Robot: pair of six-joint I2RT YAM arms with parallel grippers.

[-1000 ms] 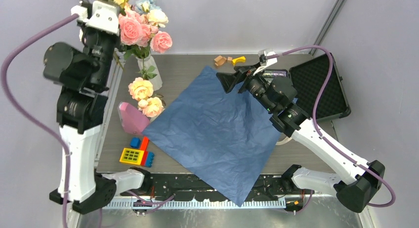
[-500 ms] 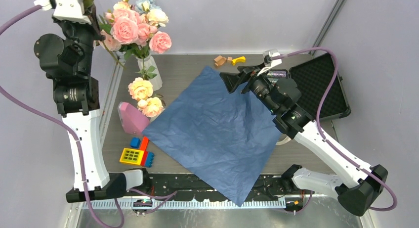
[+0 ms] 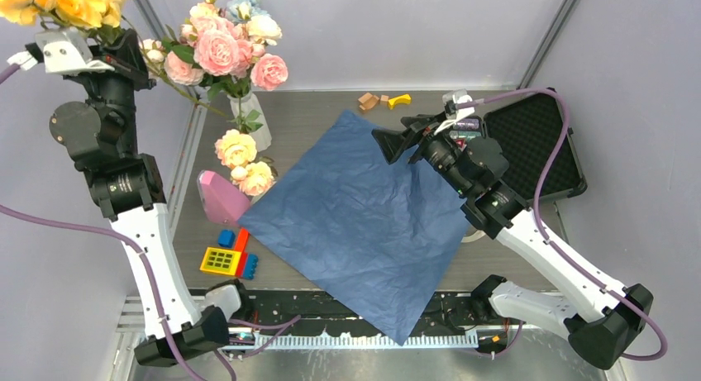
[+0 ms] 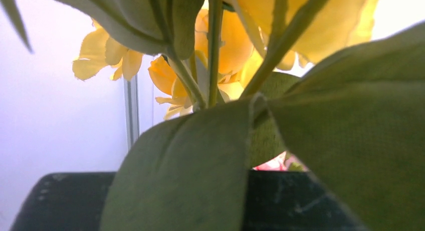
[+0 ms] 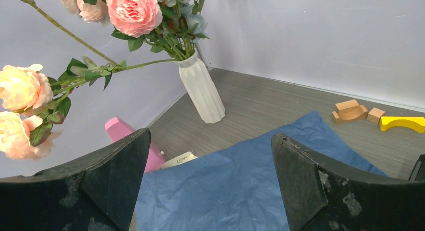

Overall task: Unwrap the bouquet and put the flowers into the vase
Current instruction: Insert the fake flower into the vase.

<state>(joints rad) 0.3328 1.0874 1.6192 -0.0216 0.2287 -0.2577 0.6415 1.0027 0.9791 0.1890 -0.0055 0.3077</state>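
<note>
My left gripper (image 3: pixel 132 44) is raised high at the far left, shut on the stems of the yellow flowers (image 3: pixel 58 5). Their leaves (image 4: pixel 190 171) fill the left wrist view and hide the fingertips. One long stem (image 3: pixel 178 90) slants down toward the white ribbed vase (image 3: pixel 249 121); I cannot tell whether its tip is inside. The vase holds pink roses (image 3: pixel 219 50), and cream roses (image 3: pixel 236 148) droop beside it. The bouquet's dark blue paper (image 3: pixel 364 216) lies spread flat. My right gripper (image 3: pixel 395 140) hovers open above its far corner with nothing between its fingers (image 5: pixel 310 176). A cream ribbon (image 5: pixel 178 160) lies at the paper's edge.
A pink cone block (image 3: pixel 219 197) and coloured toy bricks (image 3: pixel 230 255) sit left of the paper. Small wooden blocks and a yellow piece (image 3: pixel 382 101) lie at the back. An open black case (image 3: pixel 533 145) stands at the right.
My left arm has swung slightly down and to the left, carrying the yellow flowers from above the vase to the top left corner. The right arm has shifted slightly to the right.
</note>
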